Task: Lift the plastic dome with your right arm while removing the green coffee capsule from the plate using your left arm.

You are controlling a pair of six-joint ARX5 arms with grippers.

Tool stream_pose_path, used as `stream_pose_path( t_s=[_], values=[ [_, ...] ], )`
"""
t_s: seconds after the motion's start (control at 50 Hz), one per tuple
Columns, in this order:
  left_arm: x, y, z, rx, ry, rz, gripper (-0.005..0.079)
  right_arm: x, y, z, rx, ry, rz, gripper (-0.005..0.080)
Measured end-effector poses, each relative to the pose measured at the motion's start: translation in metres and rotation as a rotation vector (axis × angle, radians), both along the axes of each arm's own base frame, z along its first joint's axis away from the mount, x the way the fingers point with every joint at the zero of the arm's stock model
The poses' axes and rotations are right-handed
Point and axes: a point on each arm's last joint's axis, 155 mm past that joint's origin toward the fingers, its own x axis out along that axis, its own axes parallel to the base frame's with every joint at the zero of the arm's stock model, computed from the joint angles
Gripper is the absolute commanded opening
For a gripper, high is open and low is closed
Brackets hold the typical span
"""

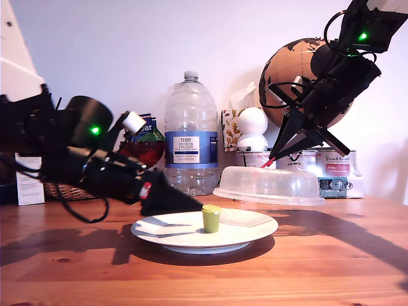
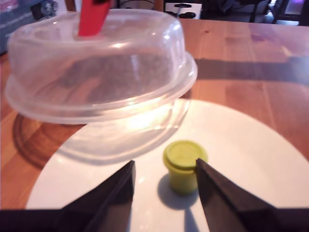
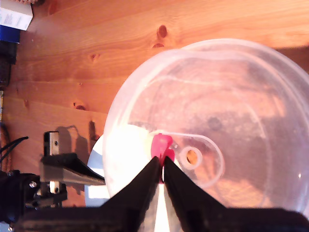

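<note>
The wooden table [image 1: 331, 268] carries the plate [image 1: 191, 239], a round, shallow white dish with a glossy glaze, standing near the table's front edge. The green coffee capsule [image 1: 211, 218] stands upright near the plate's centre: a small olive cup with a slightly wider yellowish rim, matt in finish. My first gripper [image 2: 164, 186] reaches low over the plate from the exterior view's left. Its two pointed black fingers [image 2: 113, 193] stand apart, one close beside the capsule and the other clear of it, so the capsule is not yet bracketed or gripped. This low, open approach suits a pinch on the capsule body.

Farther back, the plastic dome [image 1: 268, 185] hangs raised and offset toward the plate's far edge, leaving the capsule uncovered. The dome is translucent, wide and low, with a flat top and flared rim. My second gripper [image 3: 161, 176] descends from above with its fingers closed on the dome's small red tab [image 3: 161, 146]; holding by the tab keeps the cover level and clear. A large water bottle [image 1: 190, 134] stands behind.
</note>
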Motion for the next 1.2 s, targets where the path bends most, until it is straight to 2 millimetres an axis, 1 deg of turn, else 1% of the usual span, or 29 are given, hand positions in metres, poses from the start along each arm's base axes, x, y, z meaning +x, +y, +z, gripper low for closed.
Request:
stream_pose_path(
  t_s=[0.14, 0.5, 0.78, 1.06, 1.2],
  values=[
    [-0.006, -0.004, -0.003, 0.009, 0.010, -0.018, 0.0360, 0.000, -0.001, 0.001, 0.006, -0.001, 0.000, -0.0012],
    [-0.011, -0.008, -0.005, 0.015, 0.008, -0.035, 0.0360, 0.001, -0.004, 0.001, 0.009, 0.000, -0.004, -0.0012],
    [-0.010, -0.011, -0.017, 0.024, 0.027, -0.041, 0.0360, 0.001, -0.004, 0.001, 0.009, -0.001, -0.004, -0.0012],
    [-0.007, -0.015, -0.012, 0.017, 0.012, -0.047, 0.0353, 0.001, -0.003, 0.001, 0.012, 0.000, -0.002, -0.0012],
    [-0.005, -0.017, -0.009, 0.012, 0.012, -0.055, 0.0301, 0.001, -0.003, 0.002, 0.014, 0.000, -0.001, -0.0012]
  ],
)
